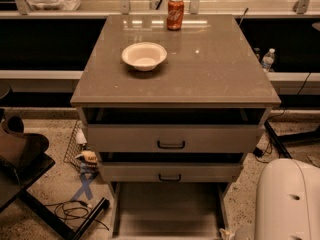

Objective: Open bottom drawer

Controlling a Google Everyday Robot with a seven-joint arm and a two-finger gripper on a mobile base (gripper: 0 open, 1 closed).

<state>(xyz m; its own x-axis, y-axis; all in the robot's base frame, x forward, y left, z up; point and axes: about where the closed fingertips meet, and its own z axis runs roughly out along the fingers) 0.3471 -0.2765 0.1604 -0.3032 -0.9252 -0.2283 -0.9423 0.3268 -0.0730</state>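
My tool is out of view; only my white casing (287, 201) shows, cut by the corner. The bottom drawer (167, 204) runs off the lower edge, front panel unseen.

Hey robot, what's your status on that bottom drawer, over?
Gripper out of view; white robot body lower right. Bottom drawer pulled out, flat grey inside showing. Nothing seen blocking it.

The soda can (175, 13) is showing orange-red; the bowl (144, 56) is gleaming cream; the bottom drawer (167, 204) is showing grey-beige.
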